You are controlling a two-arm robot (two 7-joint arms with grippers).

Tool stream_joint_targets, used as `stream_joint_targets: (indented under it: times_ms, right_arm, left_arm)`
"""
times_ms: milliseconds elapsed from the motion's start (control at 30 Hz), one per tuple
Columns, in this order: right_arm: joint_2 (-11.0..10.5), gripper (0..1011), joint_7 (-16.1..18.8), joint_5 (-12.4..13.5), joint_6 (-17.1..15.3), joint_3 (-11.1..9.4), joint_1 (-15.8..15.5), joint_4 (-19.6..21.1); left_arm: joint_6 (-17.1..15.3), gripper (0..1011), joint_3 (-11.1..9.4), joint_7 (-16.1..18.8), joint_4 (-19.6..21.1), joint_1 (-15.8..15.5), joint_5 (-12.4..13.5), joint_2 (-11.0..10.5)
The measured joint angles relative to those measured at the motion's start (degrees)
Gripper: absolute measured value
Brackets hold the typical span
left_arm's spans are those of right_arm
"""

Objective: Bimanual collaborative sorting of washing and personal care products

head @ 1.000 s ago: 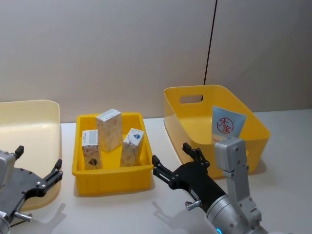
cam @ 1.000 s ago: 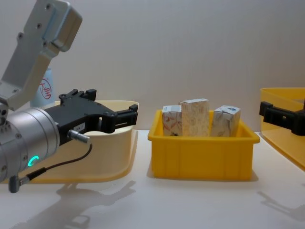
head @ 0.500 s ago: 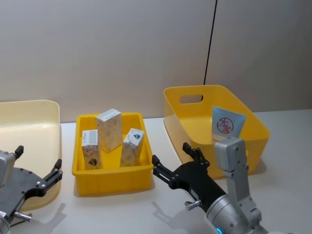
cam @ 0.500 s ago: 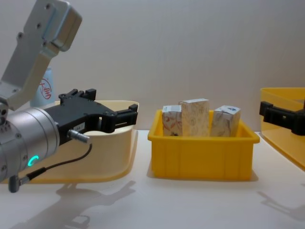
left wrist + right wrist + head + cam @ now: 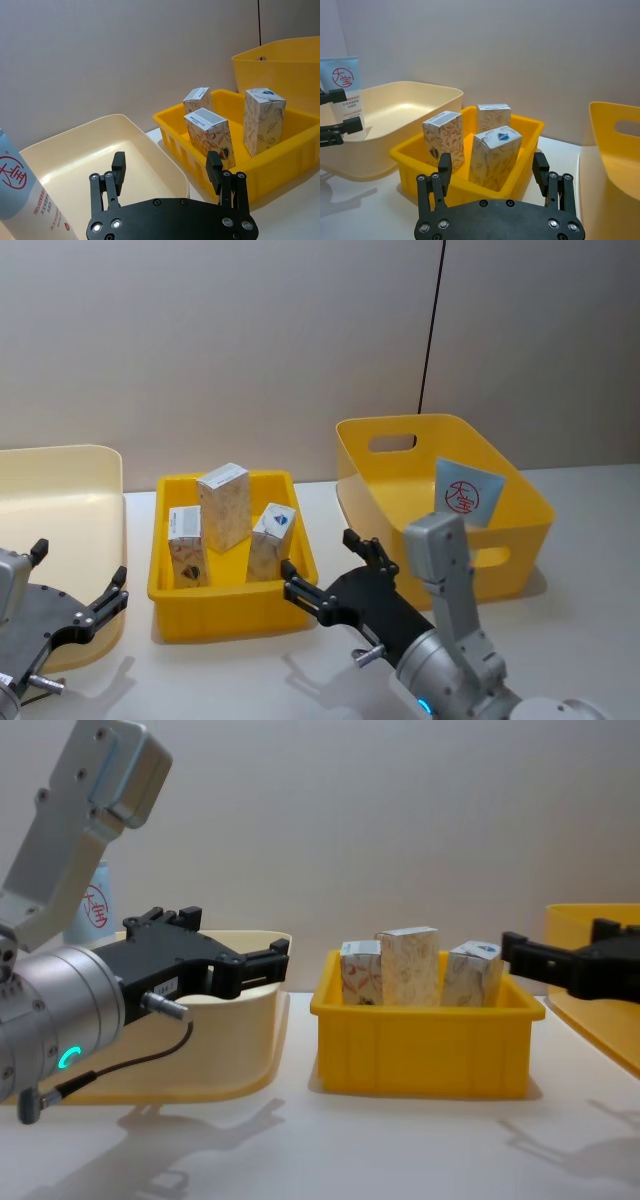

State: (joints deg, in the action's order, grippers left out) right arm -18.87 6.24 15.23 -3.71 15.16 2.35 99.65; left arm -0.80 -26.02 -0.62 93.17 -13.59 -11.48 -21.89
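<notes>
Presently the right claw (image 5: pixel 319 561) is spread wide and empty; three white-and-beige patterned boxes (image 5: pixel 223 505) are seen standing in the yellow tray (image 5: pixel 230 602) just ahead. The left claw (image 5: pixel 166 162) is likewise spread, empty.

Free room above the boxes (image 5: pixel 223 505), tight gaps between them, low tray (image 5: pixel 230 597) walls around, right tool (image 5: pixel 320 562) at the front corner

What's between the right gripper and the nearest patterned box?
Just the yellow tray's wall, seen in the right wrist view: the right gripper, jaws open, sits outside it, the nearest box inside.
</notes>
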Motion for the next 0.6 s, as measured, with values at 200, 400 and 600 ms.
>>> stream_joint_targets:
  times_ms: [200, 400, 600]
  right_arm:
    - [1.2, 1001, 0.1, -0.9, -1.1, 1.1, 1.7, -1.2]
    - [2.8, 1001, -1.0, -1.9, -2.5, 1.9, 3.1, -2.5]
    - [4.9, 1001, -2.9, -3.0, -4.0, 2.5, 4.6, -4.3]
  left_arm:
    - [0.0, 1000, 0.0, 0.0, 0.0, 0.0, 0.0, 0.0]
    - [0.0, 1000, 0.0, 0.0, 0.0, 0.0, 0.0, 0.0]
    - [0.0, 1000, 0.0, 0.0, 0.0, 0.0, 0.0, 0.0]
